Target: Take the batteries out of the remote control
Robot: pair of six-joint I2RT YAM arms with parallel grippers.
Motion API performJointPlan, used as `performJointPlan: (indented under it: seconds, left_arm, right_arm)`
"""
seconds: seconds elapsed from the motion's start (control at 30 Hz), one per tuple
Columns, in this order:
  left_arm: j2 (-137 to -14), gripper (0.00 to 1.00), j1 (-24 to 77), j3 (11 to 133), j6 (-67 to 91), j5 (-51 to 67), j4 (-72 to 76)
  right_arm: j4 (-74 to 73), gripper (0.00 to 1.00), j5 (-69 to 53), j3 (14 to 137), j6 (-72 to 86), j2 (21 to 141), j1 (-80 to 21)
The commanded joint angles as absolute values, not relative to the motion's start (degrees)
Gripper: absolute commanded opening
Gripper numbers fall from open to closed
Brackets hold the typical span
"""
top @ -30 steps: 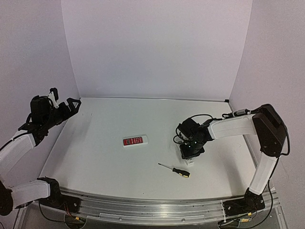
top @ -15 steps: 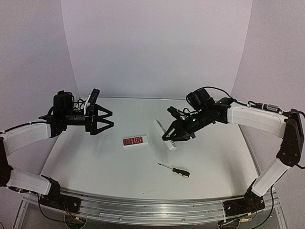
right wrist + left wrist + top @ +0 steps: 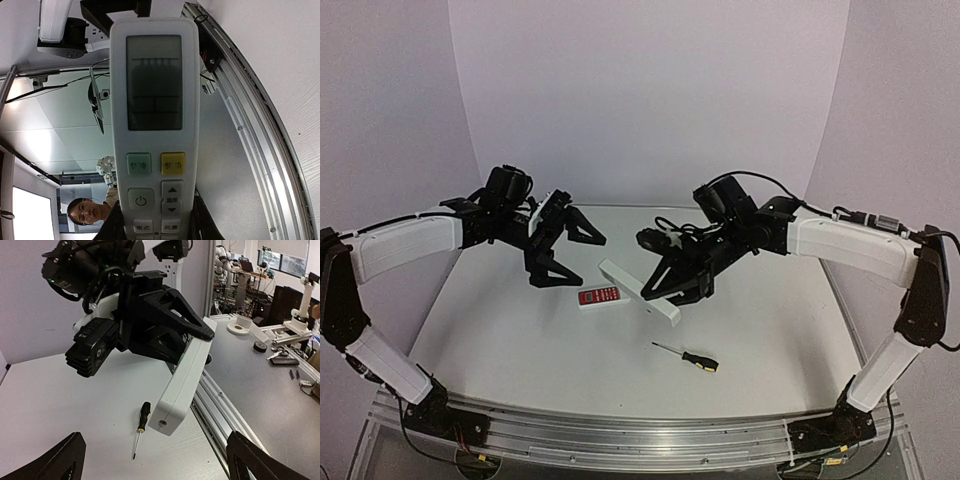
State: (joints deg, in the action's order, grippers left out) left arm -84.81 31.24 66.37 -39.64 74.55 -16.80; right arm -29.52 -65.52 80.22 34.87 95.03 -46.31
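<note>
My right gripper [image 3: 672, 283] is shut on the long white remote control [image 3: 638, 291] and holds it tilted in the air above the table's middle. In the right wrist view the remote [image 3: 155, 100] shows its screen and buttons between my fingers [image 3: 114, 226]. My left gripper [image 3: 574, 254] is open and empty, just left of the remote's free end. In the left wrist view that end [image 3: 186, 377] hangs between and beyond my wide-apart fingertips [image 3: 65, 460], held by the right gripper [image 3: 150, 325]. No batteries are in view.
A short red-faced remote [image 3: 603, 296] lies on the table under the held remote's free end. A black-handled screwdriver [image 3: 688, 356] lies nearer the front, and also shows in the left wrist view [image 3: 140, 426]. The metal rail [image 3: 640, 435] runs along the table's front edge.
The right gripper has lifted the white remote off the table and carried it left. The left arm has swung right toward the centre, its gripper open near the remote's free end.
</note>
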Motion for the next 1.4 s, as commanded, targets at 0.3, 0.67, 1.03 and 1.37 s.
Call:
performJointPlan:
  seconds: [0.3, 0.67, 1.03, 1.37]
  left_arm:
    - [-89.4, 0.8, 36.0, 75.4, -54.8, 83.3, -33.4]
    - [-88.1, 0.26, 36.6, 74.8, -55.0, 84.8, -32.6]
    - [-87.4, 0.0, 36.7, 71.0, -26.7, 77.9, -14.0]
    - [-87.0, 0.0, 36.7, 56.9, 29.4, 61.4, 24.6]
  right_arm:
    - [-29.0, 0.0, -69.9, 86.8, 36.0, 97.8, -49.1]
    - [-28.6, 0.0, -67.9, 89.9, 37.4, 99.9, -49.1]
    - [-28.7, 0.72, -51.7, 86.4, 38.2, 92.2, -41.7]
    - [-26.8, 0.83, -28.6, 71.4, 31.3, 77.6, -37.4]
